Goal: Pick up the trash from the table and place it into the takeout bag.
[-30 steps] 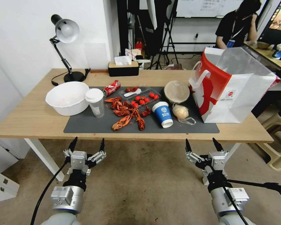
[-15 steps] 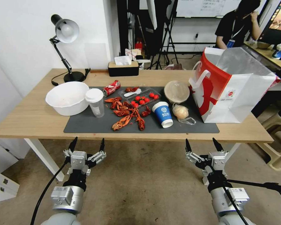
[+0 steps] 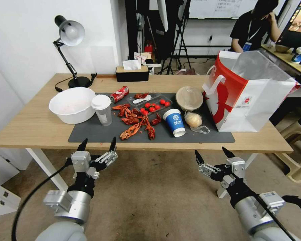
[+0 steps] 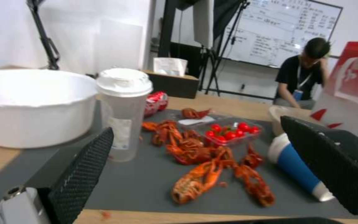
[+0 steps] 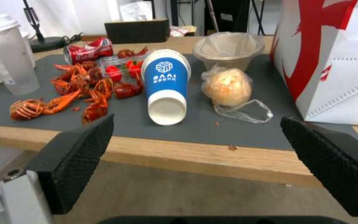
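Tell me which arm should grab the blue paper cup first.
Right, probably. The right gripper hangs open off the table's front edge, nearer the blue paper cup and takeout bag. The left gripper faces the white-lidded cup.

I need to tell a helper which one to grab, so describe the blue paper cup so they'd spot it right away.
Start at the takeout bag on the table's right end, then look left along the dark mat. The blue paper cup lies on its side beside a clear plastic bag. It alone is blue, with a white logo.
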{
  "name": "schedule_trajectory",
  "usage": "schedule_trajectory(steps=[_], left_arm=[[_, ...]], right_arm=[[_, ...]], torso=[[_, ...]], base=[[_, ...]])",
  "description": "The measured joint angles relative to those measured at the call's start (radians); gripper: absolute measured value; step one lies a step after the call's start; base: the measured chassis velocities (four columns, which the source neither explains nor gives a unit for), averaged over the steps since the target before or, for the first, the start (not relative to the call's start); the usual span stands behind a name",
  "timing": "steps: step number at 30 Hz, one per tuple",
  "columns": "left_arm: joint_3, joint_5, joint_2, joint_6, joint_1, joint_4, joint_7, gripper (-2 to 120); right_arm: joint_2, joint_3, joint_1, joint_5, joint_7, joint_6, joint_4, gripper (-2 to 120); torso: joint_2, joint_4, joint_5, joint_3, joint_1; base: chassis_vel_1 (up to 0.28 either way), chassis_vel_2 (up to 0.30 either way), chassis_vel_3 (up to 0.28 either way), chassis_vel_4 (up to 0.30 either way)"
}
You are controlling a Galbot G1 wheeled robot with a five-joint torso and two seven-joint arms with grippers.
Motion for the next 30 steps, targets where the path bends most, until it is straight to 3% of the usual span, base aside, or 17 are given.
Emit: schedule_trajectory(steps=[30], left_arm=[[0.001,0.018,0.001,-0.014,0.003,0.024,0.012,100]], right_arm=[[0.0,0.0,0.005,-0.031,0.002,0.016,-0.022,100]], torso=[[0.0,0.0,-0.0004,0.0,0.0]], base=[[0.0,0.0,0.0,0.0]])
